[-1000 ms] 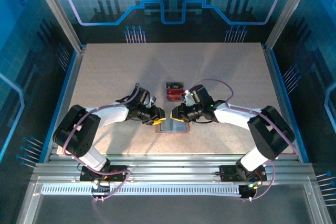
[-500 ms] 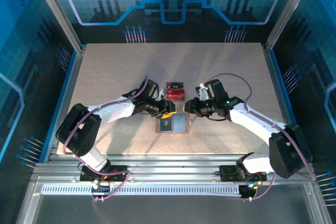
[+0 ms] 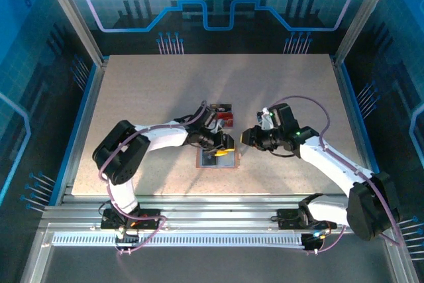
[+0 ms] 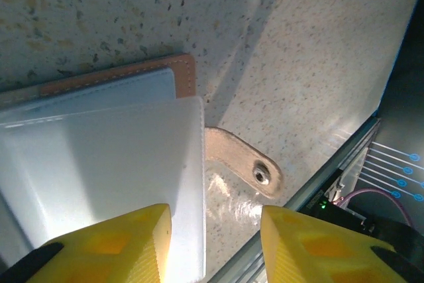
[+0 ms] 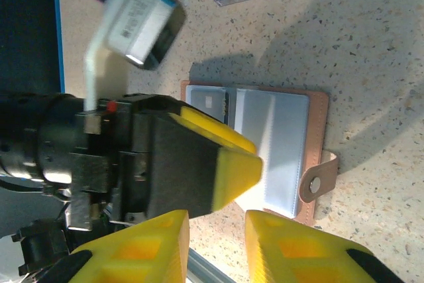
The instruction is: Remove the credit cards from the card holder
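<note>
Left gripper (image 4: pixel 213 230) and right gripper (image 5: pixel 217 230), both parted and empty, at open tan-brown leather card holder (image 5: pixel 278 137); best pin one flap, pinch at pocket's edge.

The top camera looked steeply down from above and behind the near edge of the bench (image 3: pixel 132 97), taking in its whole top, while both wrist cameras sat close over the open card holder (image 3: pixel 226 163) (image 4: pixel 99 137) (image 5: pixel 278 137) — the patch all three views shared.
</note>
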Action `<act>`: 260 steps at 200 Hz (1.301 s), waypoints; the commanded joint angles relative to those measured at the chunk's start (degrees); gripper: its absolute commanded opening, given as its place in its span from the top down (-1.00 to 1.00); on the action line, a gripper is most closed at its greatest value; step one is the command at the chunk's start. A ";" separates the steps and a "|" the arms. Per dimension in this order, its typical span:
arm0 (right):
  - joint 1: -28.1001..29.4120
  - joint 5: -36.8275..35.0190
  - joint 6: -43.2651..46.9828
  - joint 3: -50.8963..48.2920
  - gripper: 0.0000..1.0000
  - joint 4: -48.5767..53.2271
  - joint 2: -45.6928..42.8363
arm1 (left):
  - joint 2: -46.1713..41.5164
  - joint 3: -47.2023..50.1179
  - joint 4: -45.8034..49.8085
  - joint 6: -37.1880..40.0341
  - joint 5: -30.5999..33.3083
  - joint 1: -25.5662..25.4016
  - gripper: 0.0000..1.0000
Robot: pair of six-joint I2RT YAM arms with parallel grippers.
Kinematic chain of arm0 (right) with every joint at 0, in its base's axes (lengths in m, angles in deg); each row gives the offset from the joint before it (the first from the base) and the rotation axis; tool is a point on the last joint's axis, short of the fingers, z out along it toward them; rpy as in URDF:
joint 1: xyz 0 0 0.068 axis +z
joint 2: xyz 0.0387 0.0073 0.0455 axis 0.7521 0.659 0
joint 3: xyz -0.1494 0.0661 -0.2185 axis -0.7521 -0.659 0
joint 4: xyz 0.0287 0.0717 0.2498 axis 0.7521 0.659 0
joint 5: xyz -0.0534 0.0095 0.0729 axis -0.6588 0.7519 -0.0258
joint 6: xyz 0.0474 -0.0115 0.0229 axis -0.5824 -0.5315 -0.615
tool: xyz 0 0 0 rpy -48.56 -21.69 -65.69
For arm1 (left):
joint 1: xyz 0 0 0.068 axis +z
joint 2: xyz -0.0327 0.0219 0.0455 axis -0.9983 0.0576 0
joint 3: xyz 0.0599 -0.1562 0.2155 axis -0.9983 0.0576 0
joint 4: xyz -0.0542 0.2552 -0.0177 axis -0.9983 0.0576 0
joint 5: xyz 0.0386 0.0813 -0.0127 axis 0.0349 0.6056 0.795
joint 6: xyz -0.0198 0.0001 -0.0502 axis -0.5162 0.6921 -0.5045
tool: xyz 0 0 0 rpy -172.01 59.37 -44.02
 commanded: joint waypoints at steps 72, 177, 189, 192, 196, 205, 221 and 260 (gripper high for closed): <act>-1.05 0.94 0.33 -1.59 0.43 0.76 -1.16 | 2.25 -3.74 2.47 0.76 -0.48 -2.05 0.00; 3.93 1.77 -2.86 0.34 0.45 -5.94 7.58 | -8.26 1.92 6.09 3.74 2.13 3.17 -0.02; 5.14 1.46 -3.31 1.41 0.45 -6.72 9.75 | -9.42 3.59 6.15 4.06 2.20 4.31 -0.02; 5.56 1.48 -3.54 1.64 0.45 -6.99 10.31 | -9.73 3.95 6.21 4.13 2.24 4.61 -0.02; 6.03 1.54 -3.80 2.08 0.45 -7.44 11.18 | -10.09 4.53 6.30 4.26 2.36 5.08 -0.01; 7.05 1.60 -4.17 3.01 0.45 -8.17 12.97 | -10.84 5.76 6.27 4.42 2.37 5.98 -0.01; 8.80 1.44 -4.48 4.88 0.46 -8.56 16.11 | -11.81 7.78 6.35 4.94 2.38 7.40 0.03; 12.33 0.95 -5.62 9.37 0.47 -9.92 22.75 | -13.07 11.13 6.65 6.54 2.72 9.56 0.22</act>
